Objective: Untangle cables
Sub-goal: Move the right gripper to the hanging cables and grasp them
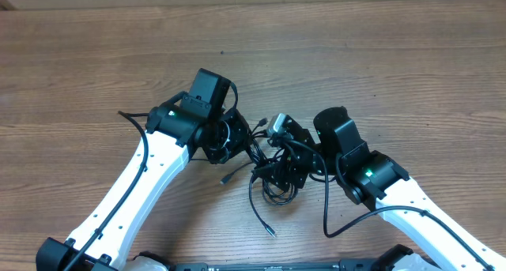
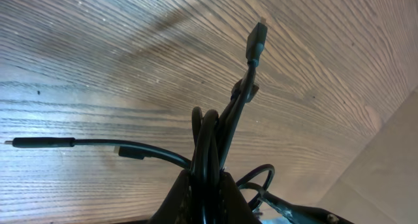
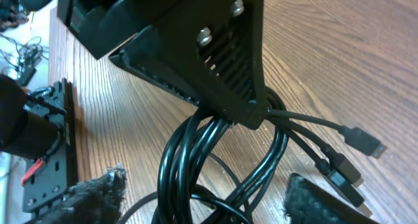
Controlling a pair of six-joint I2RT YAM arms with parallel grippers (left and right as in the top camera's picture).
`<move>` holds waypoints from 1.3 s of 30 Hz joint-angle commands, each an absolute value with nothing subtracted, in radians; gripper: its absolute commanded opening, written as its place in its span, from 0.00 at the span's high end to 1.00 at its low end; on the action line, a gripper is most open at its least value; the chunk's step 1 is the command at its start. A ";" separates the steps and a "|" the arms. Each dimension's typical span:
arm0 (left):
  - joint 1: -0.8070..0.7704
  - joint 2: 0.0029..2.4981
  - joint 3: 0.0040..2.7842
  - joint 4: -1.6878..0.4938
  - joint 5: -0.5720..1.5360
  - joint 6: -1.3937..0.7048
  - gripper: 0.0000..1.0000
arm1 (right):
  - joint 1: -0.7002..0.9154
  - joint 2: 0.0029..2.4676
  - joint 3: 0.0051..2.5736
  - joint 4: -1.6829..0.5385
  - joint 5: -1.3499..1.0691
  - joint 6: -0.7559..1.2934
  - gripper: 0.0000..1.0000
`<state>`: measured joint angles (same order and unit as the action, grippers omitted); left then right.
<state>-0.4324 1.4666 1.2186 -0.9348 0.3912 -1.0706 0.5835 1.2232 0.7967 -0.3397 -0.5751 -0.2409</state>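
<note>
Cables (image 2: 208, 145), pinched in a bunch by the closed left tool (image 2: 206, 185), loose ends trailing on the worktop (image 1: 379, 58). Just right of the left tool, right tool (image 3: 206, 201) spread open astride the hanging loops, gripping nothing.

A robotics lab — two white robot arms (image 1: 146, 184) at a wood-grain table (image 1: 379, 58), stray wiring (image 3: 19, 54) beside it.

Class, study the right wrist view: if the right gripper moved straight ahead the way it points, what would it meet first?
Most likely the looped cables, which lie between the open fingers of the right gripper. Just beyond, the left gripper clamps the same bundle; depth is hard to judge.
</note>
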 commanded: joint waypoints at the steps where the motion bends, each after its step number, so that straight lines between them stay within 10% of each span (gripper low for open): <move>1: -0.439 1.468 1.246 -0.930 0.436 -1.082 0.96 | 0.588 1.237 0.820 -0.334 -0.574 -0.244 0.30; 10: -0.439 1.468 1.246 -0.929 0.435 -1.081 0.96 | 0.588 1.239 0.820 -0.334 -0.574 -0.244 0.78; 24: -0.439 1.468 1.246 -0.944 0.332 -1.077 0.94 | 0.588 1.238 0.820 -0.307 -0.589 -0.140 0.96; 31: -0.439 1.468 1.246 -0.947 0.273 -1.076 0.63 | 0.588 1.238 0.820 -0.286 -0.704 -0.123 0.96; 34: -0.437 1.468 1.246 -0.952 0.243 -1.034 0.31 | 0.588 1.238 0.820 -0.286 -0.746 -0.122 0.96; 39: -0.419 1.468 1.246 -0.992 0.210 -1.021 0.23 | 0.588 1.236 0.820 -0.281 -0.762 -0.108 0.96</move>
